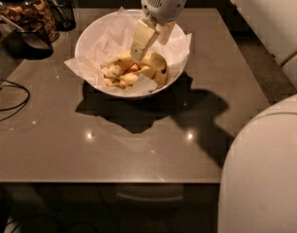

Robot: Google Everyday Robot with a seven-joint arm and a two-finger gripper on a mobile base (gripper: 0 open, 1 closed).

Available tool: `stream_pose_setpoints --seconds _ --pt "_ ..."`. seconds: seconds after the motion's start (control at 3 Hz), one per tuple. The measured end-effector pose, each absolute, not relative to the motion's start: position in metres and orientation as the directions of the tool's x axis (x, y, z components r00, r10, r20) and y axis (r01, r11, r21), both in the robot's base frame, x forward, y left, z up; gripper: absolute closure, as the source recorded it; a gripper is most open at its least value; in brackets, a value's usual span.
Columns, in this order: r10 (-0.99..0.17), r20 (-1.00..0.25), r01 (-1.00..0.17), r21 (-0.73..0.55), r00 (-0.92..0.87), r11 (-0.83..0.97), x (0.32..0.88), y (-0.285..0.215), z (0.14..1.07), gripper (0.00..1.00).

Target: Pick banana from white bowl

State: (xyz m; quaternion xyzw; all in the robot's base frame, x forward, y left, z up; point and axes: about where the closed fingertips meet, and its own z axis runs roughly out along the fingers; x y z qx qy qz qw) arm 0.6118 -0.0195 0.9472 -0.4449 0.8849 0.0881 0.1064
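The white bowl (90,42), lined with crumpled white paper, stands at the back of the brown table. Several yellow bananas lie in it. The banana (159,68), the largest and most curved, lies at the right of the pile with a dark spot near its end. Shorter bananas (120,73) lie to its left. My gripper (149,50) comes down from above into the bowl, open, with its fingers apart. The long left finger (140,40) reaches down to the top of the pile beside the banana. It holds nothing.
A glass jar (34,11) of brown snacks and a dark cup (29,38) stand at the back left of the table (139,144). A black cable (12,98) lies at the left edge. My white body (265,174) fills the lower right.
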Motion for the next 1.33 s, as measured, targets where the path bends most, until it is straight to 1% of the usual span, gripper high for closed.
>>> stream_pose_setpoints --seconds 0.33,1.0,1.33 --pt "-0.769 -0.266 -0.806 0.061 -0.582 0.589 0.612 -0.019 0.947 0.34" --pt "-0.784 -0.213 -0.81 0.071 -0.583 0.583 0.616 -0.015 0.923 0.38" --pt "-0.786 -0.205 -0.81 0.072 -0.583 0.582 0.617 -0.014 0.919 0.5"
